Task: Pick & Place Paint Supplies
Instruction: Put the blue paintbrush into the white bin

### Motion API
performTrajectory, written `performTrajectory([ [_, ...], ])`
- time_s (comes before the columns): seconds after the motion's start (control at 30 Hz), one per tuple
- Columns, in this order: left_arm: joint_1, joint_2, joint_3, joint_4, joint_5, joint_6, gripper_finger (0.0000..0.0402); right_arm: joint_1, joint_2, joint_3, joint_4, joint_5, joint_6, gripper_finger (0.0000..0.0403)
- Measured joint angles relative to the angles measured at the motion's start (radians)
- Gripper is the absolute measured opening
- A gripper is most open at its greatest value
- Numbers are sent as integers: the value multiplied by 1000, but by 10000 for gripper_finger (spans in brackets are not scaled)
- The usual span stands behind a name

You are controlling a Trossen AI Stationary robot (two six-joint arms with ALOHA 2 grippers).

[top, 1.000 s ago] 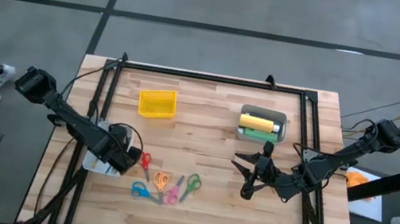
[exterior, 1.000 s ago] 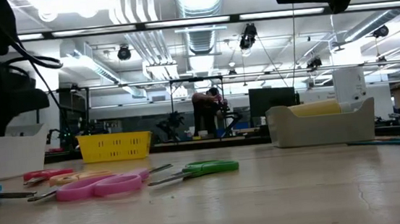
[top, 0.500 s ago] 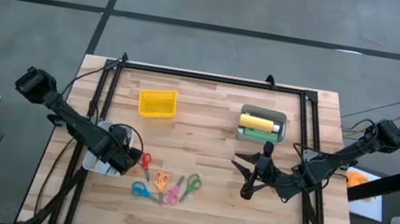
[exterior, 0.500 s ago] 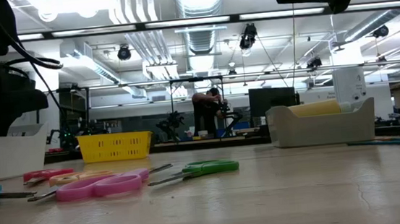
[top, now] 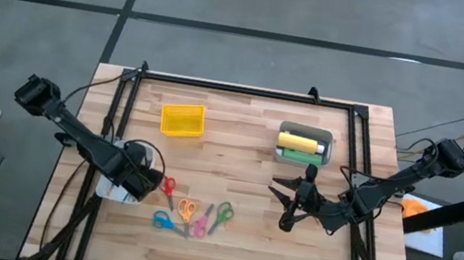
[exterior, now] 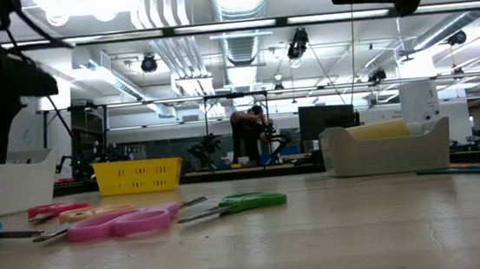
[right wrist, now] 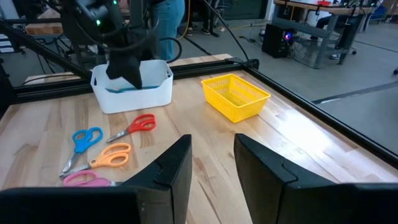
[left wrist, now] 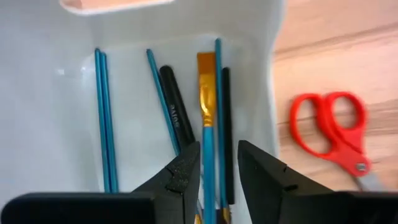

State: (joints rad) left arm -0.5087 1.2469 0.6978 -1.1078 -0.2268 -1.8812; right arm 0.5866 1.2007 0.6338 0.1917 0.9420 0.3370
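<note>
Left wrist view: hovering over white bin (left wrist: 261,68) of teal brushes (left wrist: 104,118), left gripper (left wrist: 219,163) jaws released; right gripper (right wrist: 211,149) jaws parted, grasping nothing.

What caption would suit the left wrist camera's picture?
Left gripper open above teal and black brushes in a white bin, red scissors alongside.

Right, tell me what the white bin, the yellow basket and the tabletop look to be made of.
White bin: likely plastic, smooth with a soft sheen and rounded corners. Yellow basket: probably plastic, an open mesh of moulded holes. Tabletop: wood, pale strips joined side by side with visible grain.
</note>
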Motion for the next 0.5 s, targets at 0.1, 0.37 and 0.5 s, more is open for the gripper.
performTrajectory([
  [0.1, 0, 0, 41, -31, -36, 14, 111, 0, 0, 0, 0, 0, 0, 120],
  [0.37, 0, 0, 120, -42, -254, 144, 111, 0, 0, 0, 0, 0, 0, 120],
  [0.5, 0, 0, 142, -2, -486, 272, 111, 0, 0, 0, 0, 0, 0, 120],
])
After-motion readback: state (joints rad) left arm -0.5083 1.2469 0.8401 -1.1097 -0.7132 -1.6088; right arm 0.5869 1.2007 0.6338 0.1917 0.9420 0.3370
